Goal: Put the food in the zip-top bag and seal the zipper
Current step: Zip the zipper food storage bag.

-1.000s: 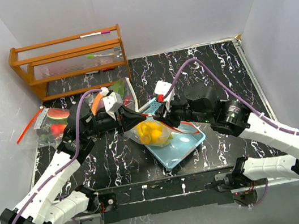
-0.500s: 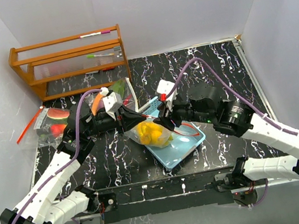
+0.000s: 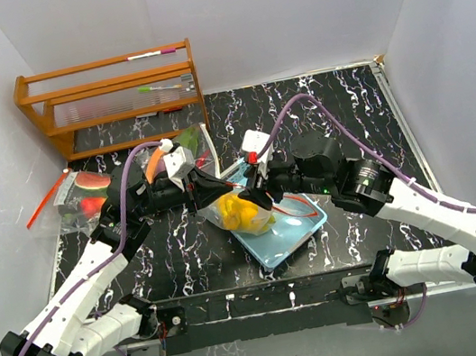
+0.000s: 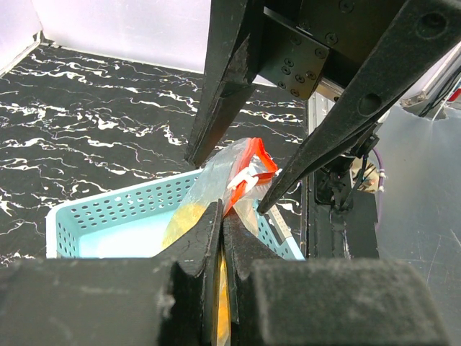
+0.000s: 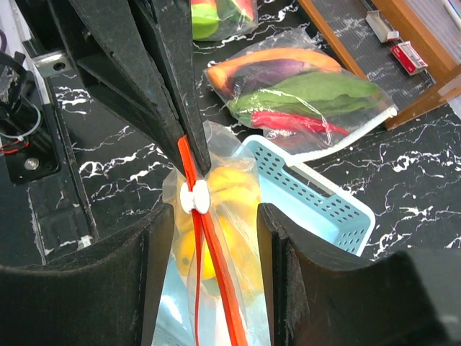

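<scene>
A clear zip-top bag (image 3: 242,211) with yellow fruit (image 5: 234,191) inside hangs over a light-blue basket (image 3: 306,230). My left gripper (image 3: 216,196) is shut on the bag's top edge by the red zipper (image 4: 253,160); in the left wrist view its jaws (image 4: 221,216) pinch the plastic. My right gripper (image 3: 264,199) is open. In the right wrist view it (image 5: 214,216) straddles the bag, one finger on each side, with the white slider (image 5: 194,197) just beyond the tips. The slider also shows in the left wrist view (image 4: 241,180).
Two more filled bags lie at the left: one with watermelon (image 3: 85,192), one with green, red and purple vegetables (image 5: 295,94). A wooden rack (image 3: 111,99) stands at the back left. White walls close in the table.
My right gripper has opened wider at the bag and now straddles its zipper end. The left gripper and the bag have held still.
</scene>
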{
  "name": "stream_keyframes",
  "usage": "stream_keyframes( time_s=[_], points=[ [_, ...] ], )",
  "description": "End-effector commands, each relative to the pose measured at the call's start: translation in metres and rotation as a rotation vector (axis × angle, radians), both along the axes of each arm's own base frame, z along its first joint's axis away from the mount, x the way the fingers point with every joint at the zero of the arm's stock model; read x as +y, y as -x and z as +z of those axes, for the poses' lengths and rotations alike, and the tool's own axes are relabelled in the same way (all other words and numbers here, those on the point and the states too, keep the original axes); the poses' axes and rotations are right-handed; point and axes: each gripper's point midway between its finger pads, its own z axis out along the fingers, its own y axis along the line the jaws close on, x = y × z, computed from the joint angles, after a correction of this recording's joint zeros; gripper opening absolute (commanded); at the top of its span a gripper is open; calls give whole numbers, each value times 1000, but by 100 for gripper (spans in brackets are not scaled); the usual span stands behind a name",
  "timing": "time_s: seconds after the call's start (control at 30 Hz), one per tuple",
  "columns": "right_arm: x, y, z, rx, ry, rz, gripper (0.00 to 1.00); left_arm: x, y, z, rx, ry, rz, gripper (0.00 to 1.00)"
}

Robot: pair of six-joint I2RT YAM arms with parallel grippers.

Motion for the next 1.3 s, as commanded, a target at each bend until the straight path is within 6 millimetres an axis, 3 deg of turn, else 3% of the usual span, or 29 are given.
stream_keyframes(
  time_s=[0.0,0.17,0.37,0.4,0.47,0.5,0.8,1.27],
  points=[
    [9,-4,42,-86,-111,18,52,2,8,34,-91,62,-24,0],
    [13,-5,43,-87,-117,31,51,2,8,35,-94,61,-23,0],
    [12,-4,48,-100,-138,33,40,1,7,34,-92,59,-23,0],
    [12,-4,48,-100,-141,33,34,1,7,34,-93,59,-21,0],
    [13,-3,49,-100,-142,37,11,1,6,34,-94,60,-20,0],
    [13,-3,48,-99,-140,37,8,1,6,33,-93,59,-19,0],
    [11,-5,32,-61,-98,18,8,4,6,39,-106,66,0,0],
    [-17,9,6,6,-60,-31,8,22,-17,68,-176,148,216,0]
  ],
)
